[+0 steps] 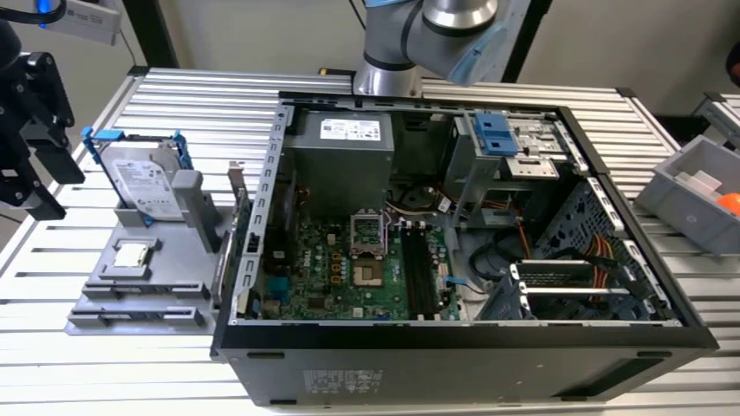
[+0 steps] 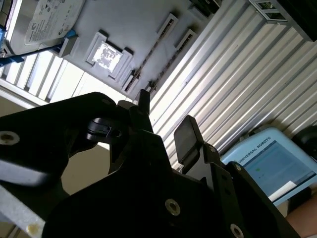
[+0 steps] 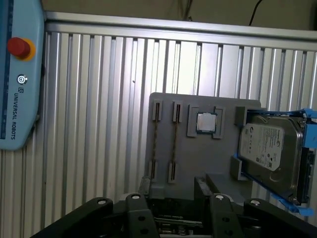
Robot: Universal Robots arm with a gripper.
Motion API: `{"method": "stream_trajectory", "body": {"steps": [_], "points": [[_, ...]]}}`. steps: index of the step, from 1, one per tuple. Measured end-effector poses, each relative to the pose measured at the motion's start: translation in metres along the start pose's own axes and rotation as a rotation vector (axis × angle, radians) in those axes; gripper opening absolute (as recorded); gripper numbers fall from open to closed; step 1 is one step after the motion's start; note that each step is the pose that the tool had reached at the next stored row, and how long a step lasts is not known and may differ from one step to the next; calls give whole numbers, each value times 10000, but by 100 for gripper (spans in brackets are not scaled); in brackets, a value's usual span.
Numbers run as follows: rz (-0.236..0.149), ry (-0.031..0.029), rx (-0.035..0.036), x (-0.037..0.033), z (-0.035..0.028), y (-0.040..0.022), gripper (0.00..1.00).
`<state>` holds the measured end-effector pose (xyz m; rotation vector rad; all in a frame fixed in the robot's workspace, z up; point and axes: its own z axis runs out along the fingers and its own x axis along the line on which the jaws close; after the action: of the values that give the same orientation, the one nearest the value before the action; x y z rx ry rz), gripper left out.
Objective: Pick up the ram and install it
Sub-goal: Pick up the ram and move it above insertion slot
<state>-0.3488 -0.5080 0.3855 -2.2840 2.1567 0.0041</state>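
Gaping, the jaws hide one edge of the grey holder (image 3: 198, 158).

On the ribbed aluminium worktop (image 1: 93, 373) we see the open black metal computer case (image 1: 463, 364) in the middle. Just beside it, at the exterior view's left, lies the flat grey plastic holder plate (image 1: 176, 260). On this plate the boxy silver hard drive in its blue frame (image 1: 145, 182) stands at the far end, and the small square silver processor chip (image 1: 131, 254) lies in front of it. The black gripper (image 1: 44, 186) hangs further to the exterior view's left, apart from the plate. Near the case, at the exterior view's right, stands the grey plastic bin (image 1: 688, 195). Inside the case the green motherboard (image 1: 335, 269) lies on the bottom.
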Motion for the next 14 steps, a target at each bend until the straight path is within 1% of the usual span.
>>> {"method": "stream_trajectory", "body": {"steps": [12,14], "points": [[0,0,-1,0,1,0,100],[209,1,-1,0,13,0,100]]}}
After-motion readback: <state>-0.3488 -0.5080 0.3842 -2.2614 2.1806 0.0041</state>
